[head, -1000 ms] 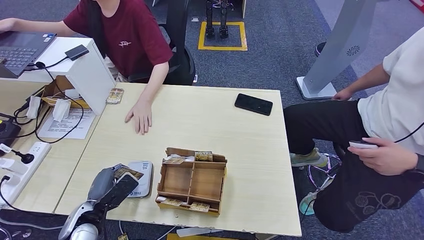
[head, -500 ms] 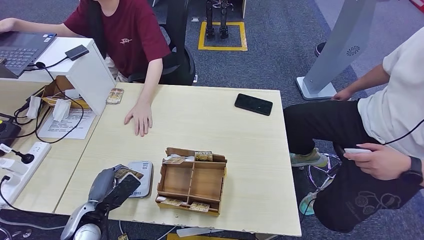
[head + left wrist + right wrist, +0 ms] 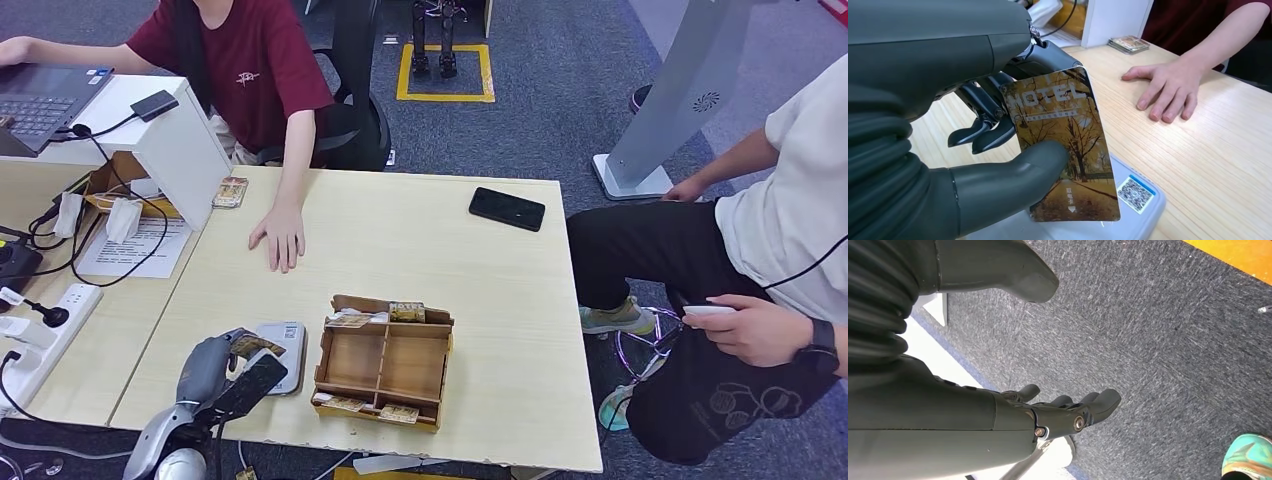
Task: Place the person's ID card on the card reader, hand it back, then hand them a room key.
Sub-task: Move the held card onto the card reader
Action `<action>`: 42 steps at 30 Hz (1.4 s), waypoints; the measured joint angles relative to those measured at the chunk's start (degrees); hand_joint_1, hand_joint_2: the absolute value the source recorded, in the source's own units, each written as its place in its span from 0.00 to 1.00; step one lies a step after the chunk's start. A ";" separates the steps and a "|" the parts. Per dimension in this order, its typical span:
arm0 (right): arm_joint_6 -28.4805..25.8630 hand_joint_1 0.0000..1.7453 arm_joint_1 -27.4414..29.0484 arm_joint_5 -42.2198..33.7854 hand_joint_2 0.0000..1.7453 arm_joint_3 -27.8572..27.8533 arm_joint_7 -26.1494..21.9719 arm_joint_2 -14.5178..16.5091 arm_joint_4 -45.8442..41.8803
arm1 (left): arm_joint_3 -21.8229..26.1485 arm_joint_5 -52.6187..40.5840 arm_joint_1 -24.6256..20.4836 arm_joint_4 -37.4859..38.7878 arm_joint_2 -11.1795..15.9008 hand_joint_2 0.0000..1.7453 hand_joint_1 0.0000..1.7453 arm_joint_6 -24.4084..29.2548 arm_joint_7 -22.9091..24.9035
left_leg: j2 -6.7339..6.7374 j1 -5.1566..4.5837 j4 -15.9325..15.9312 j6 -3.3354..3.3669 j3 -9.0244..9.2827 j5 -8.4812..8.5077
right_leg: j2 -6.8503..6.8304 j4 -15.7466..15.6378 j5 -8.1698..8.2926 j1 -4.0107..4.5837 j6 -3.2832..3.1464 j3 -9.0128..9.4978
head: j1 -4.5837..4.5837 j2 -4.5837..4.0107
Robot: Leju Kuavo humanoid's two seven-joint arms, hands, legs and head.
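My left hand point(image 3: 212, 372) hovers at the table's near left edge and pinches a card point(image 3: 256, 347) between thumb and fingers. In the left wrist view the card point(image 3: 1064, 145) shows autumn trees and the word HOTEL, and my left hand point(image 3: 948, 130) holds it tilted just above the white card reader point(image 3: 1143, 212). The card reader point(image 3: 288, 345) lies flat beside a wooden organiser. A person in a red shirt rests a hand point(image 3: 279, 236) flat on the table beyond it. My right hand point(image 3: 1063, 410) hangs over the carpet with its fingers spread and nothing in it.
A wooden compartment tray point(image 3: 385, 362) with several cards stands right of the reader. A black phone point(image 3: 507, 208) lies at the far right and a small card stack point(image 3: 229, 191) at the far left. A second person point(image 3: 780, 300) sits right of the table. Cables and a power strip point(image 3: 40, 335) lie on the left.
My left hand with the card has eased slightly back toward the near edge. The seated person on the right has shifted the hand holding a white object.
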 joint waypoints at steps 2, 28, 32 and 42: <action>0.01 0.00 -0.01 0.00 1.00 0.08 -0.01 0.00 -0.01 | 0.00 -2.22 -0.13 0.33 -0.01 1.00 1.00 0.58 0.58 | 0.00 0.00 0.00 0.00 0.01 0.00 | 0.00 0.00 0.00 0.00 0.00 0.01 | 0.00 -0.01; 0.04 0.00 -0.04 0.00 1.00 0.32 -0.08 0.13 -0.02 | 0.00 -6.17 -1.17 3.51 -0.50 1.00 1.00 2.17 1.64 | -0.01 0.00 0.00 0.00 0.14 0.00 | -0.01 0.00 0.00 0.00 0.00 0.16 | 0.01 0.00; 0.04 0.00 -0.05 0.00 1.00 0.32 -0.08 0.13 -0.02 | 0.00 -6.20 -1.19 3.56 -0.52 1.00 1.00 2.17 1.64 | -0.01 0.00 0.00 0.00 0.14 0.00 | -0.01 0.00 0.00 0.00 0.00 0.16 | 0.00 -0.01; 0.04 0.00 -0.05 0.00 1.00 0.32 -0.08 0.13 -0.02 | 0.00 -6.20 -1.29 3.73 -0.55 1.00 1.00 2.22 1.64 | -0.01 0.00 0.00 0.00 0.14 0.00 | -0.02 0.00 0.00 0.00 0.00 0.16 | 0.00 -0.01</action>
